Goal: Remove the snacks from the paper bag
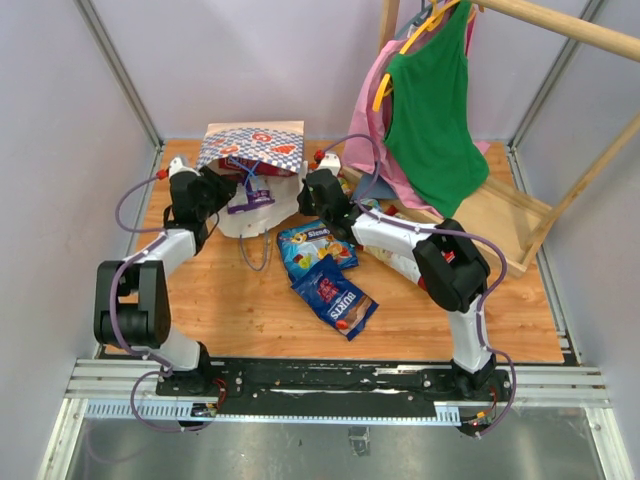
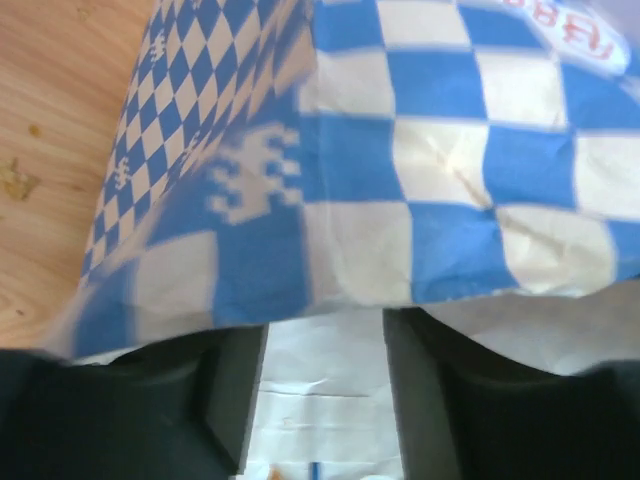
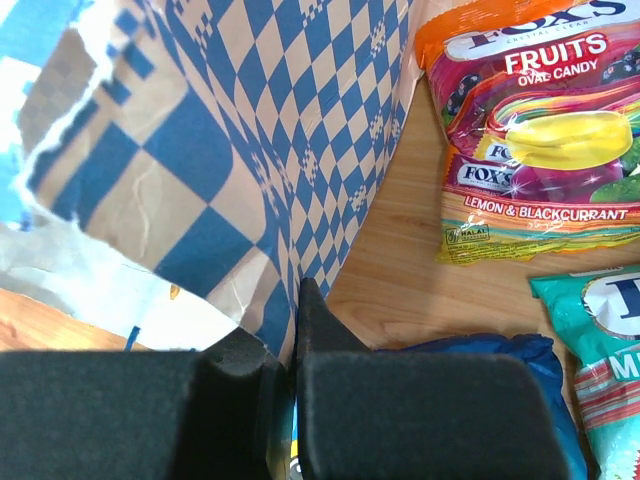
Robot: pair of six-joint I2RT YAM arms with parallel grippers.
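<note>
The paper bag (image 1: 250, 148), tan with blue-white checks, lies at the back of the table with its mouth toward the arms. My left gripper (image 1: 222, 185) is at the bag's left mouth edge. In the left wrist view its jaws (image 2: 325, 320) stand apart, their tips under the checked flap (image 2: 450, 180), with the white inside of the bag between them. My right gripper (image 3: 298, 300) is shut on the bag's right edge (image 3: 250, 180). Two blue snacks (image 1: 318, 245) (image 1: 336, 298) lie on the wood. An orange Fox's packet (image 3: 545, 130) and a teal packet (image 3: 600, 360) lie beside the right gripper.
A wooden clothes rack (image 1: 515, 215) stands at the back right with a green garment (image 1: 432, 110) and a pink one (image 1: 372, 110) hanging on it. Grey walls close in the table on both sides. A thin blue cord handle (image 1: 255, 250) trails from the bag.
</note>
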